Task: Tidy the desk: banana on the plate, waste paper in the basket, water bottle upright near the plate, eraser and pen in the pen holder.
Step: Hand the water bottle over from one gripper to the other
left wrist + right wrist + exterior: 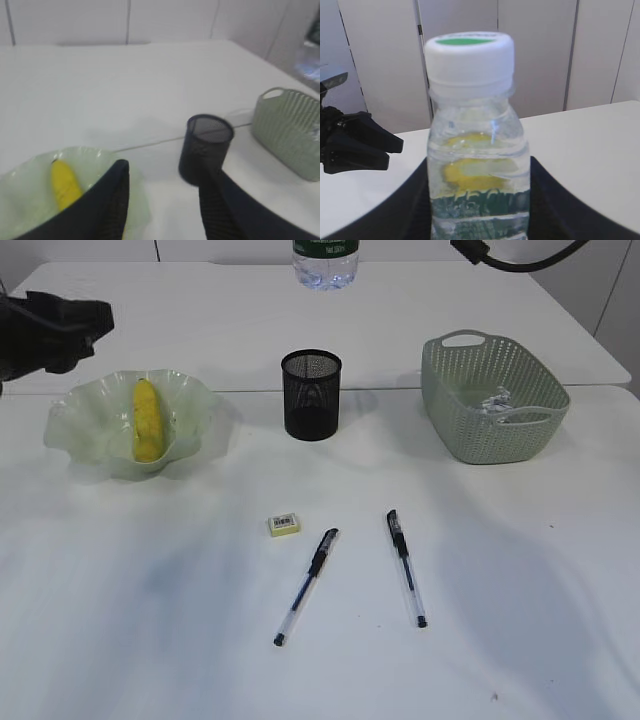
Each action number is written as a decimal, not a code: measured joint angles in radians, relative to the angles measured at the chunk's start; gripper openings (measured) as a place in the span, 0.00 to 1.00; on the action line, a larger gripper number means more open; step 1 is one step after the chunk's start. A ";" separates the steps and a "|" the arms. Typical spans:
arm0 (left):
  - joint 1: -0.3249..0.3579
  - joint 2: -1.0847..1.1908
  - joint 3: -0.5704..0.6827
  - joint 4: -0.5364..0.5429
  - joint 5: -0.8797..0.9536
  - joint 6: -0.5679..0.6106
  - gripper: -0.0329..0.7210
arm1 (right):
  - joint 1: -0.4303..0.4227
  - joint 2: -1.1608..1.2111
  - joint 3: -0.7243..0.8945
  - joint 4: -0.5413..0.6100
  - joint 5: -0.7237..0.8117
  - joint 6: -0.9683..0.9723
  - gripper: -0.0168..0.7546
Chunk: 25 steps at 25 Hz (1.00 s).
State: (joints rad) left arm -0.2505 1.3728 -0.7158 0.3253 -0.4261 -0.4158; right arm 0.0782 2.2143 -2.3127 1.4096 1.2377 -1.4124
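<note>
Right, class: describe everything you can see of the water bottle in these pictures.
The water bottle is small, of clear plastic, with a white cap topped by a green patch and a dark green label lower down. It holds clear water. It stands upright between the right gripper's dark fingers, which sit against both its sides. In the exterior view only its lower part shows, cut off at the top edge, beyond the pen holder.
</note>
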 joint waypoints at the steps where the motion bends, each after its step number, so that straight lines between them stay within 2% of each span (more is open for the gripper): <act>1: 0.008 0.001 0.000 0.077 -0.039 -0.059 0.47 | 0.000 0.000 0.000 0.000 0.000 0.000 0.47; 4: 0.045 0.025 0.000 0.288 -0.200 -0.212 0.47 | 0.000 0.000 0.000 0.000 0.000 0.000 0.47; 8: 0.146 0.106 0.000 0.550 -0.462 -0.397 0.45 | 0.000 0.000 0.000 0.000 0.000 0.000 0.47; 10: 0.203 0.150 0.000 0.641 -0.621 -0.455 0.45 | 0.000 0.000 0.000 0.000 0.000 0.000 0.47; 13: 0.282 0.194 0.000 0.742 -0.704 -0.509 0.45 | 0.000 0.000 0.000 0.000 0.000 0.000 0.47; 15: 0.313 0.204 -0.011 0.792 -0.709 -0.534 0.45 | 0.000 0.000 0.000 0.000 0.000 0.000 0.47; 19: 0.317 0.204 -0.030 0.847 -0.726 -0.547 0.45 | 0.000 0.000 0.000 0.000 0.000 0.000 0.47; 25: 0.317 0.204 -0.031 0.813 -0.733 -0.549 0.44 | 0.000 0.000 0.000 0.000 0.000 0.000 0.47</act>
State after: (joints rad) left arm 0.0668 1.5767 -0.7473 1.1382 -1.1590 -0.9651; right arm 0.0782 2.2143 -2.3127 1.4096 1.2377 -1.4124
